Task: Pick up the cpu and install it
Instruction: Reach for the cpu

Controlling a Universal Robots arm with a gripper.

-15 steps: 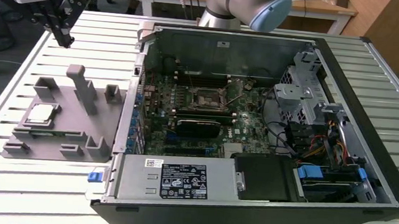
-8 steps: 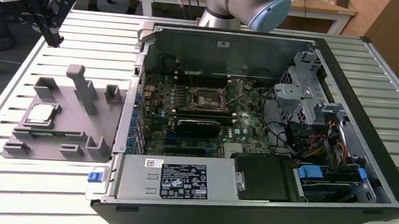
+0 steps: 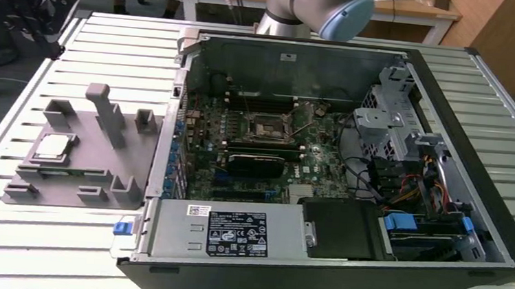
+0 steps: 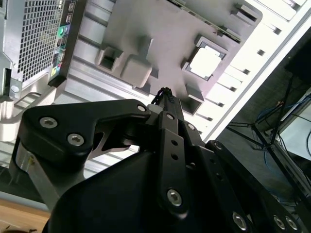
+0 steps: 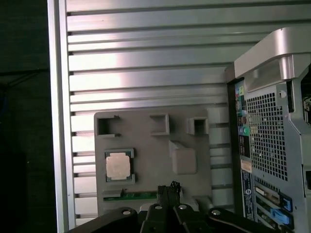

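Ribbed aluminium desk with grey moulded fixture: flat square silvery cpu seated in a recess, well clear of black end effector, closed and empty.

The gripper was seen with fingertips drawn together. The cpu was seated in a recess of the grey fixture, well below the tips and untouched; the computer case was set farther off.

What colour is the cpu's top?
Pale silver cpu top with a darker rim; shows best in the first wrist view.
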